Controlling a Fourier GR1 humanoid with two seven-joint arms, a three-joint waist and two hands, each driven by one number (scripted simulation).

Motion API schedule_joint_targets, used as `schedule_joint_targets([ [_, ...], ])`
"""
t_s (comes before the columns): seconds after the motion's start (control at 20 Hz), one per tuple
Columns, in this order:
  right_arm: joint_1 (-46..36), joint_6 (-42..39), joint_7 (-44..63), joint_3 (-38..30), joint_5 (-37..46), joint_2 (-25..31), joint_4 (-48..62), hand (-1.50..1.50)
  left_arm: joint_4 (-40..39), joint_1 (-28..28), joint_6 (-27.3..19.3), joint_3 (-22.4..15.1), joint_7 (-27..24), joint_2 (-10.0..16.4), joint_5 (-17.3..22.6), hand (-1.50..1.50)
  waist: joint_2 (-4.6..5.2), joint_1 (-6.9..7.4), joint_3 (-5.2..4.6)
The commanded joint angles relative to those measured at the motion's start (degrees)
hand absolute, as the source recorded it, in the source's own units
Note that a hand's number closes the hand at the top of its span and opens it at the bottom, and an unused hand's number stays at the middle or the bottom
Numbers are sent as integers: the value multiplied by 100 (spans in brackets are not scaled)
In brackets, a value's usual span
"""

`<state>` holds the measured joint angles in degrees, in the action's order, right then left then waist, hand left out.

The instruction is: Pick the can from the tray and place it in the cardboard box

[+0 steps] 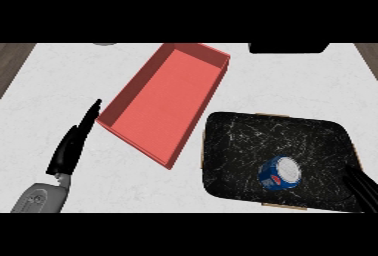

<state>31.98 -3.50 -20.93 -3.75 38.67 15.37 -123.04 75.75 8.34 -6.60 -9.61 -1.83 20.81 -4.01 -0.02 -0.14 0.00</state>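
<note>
The can (280, 173) lies on the black tray (236, 132), just left of the right hand (363, 188), whose state I cannot tell. The left hand (70, 147) has its fingers straight, holding nothing; the red box (166, 100) is to its right.

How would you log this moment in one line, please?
can on tray | red box without can | right hand near can, no grasp | left hand open, resting

The left robot hand (72, 145) holds its fingers straight beyond its grey forearm (40, 197); far to its right, the right robot hand (362, 188) barely shows.
</note>
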Motion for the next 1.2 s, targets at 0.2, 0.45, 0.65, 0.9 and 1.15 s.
schedule_joint_targets([
  [0.2, -475, 5, 15, -63, 438, -271, 38, -150, 74, 12, 226, 256, 110, -129, -290, 0, -2, -9, -1],
  [0.45, -531, 137, 123, 585, 1267, -574, 321, -150, 321, -209, 188, 200, 51, -336, -458, 0, -3, 1, -1],
  [0.65, -503, 219, 144, 668, 1485, -727, 501, -150, 408, -215, 298, 310, 295, -432, -541, 0, -4, -6, 0],
  [0.9, -1502, -176, 436, 146, 1221, -532, 999, -150, 104, -146, 639, 719, -51, -297, -464, 0, 2, 7, 0],
  [1.15, -1144, 157, 585, 851, 1810, -1009, 817, -150, -38, 121, 725, 884, 2, -422, -579, 0, -2, -6, -1],
])
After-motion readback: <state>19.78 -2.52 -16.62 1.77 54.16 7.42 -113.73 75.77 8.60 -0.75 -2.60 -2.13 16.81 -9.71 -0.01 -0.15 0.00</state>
